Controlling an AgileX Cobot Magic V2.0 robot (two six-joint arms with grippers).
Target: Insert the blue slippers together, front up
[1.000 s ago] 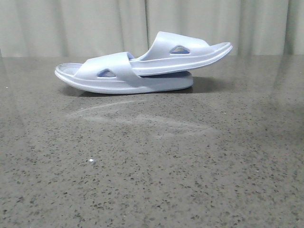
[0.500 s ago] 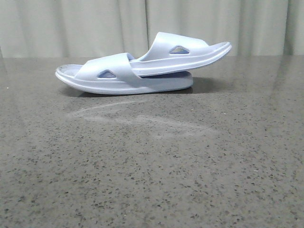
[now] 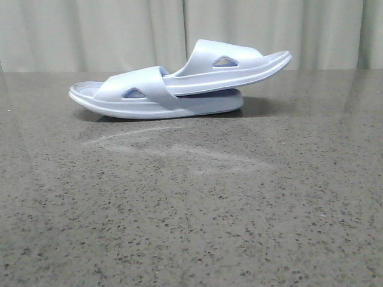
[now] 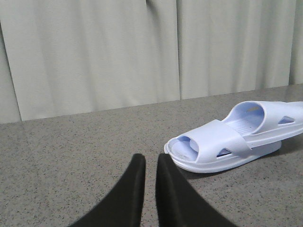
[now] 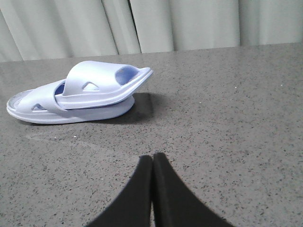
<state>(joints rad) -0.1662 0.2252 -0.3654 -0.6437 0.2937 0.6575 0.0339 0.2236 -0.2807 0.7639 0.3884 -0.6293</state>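
Foam slippers (image 3: pixel 179 86) lie nested on the table (image 3: pixel 191 209); front view shows the upper one's heel tucked under the lower one's strap, toe propped up. Left wrist view: left gripper (image 4: pixel 150 163), fingers nearly touching, holds nothing, well apart from slippers. Right wrist view: right gripper (image 5: pixel 152 163) closed, empty, clear of slippers, suggesting insertion complete.
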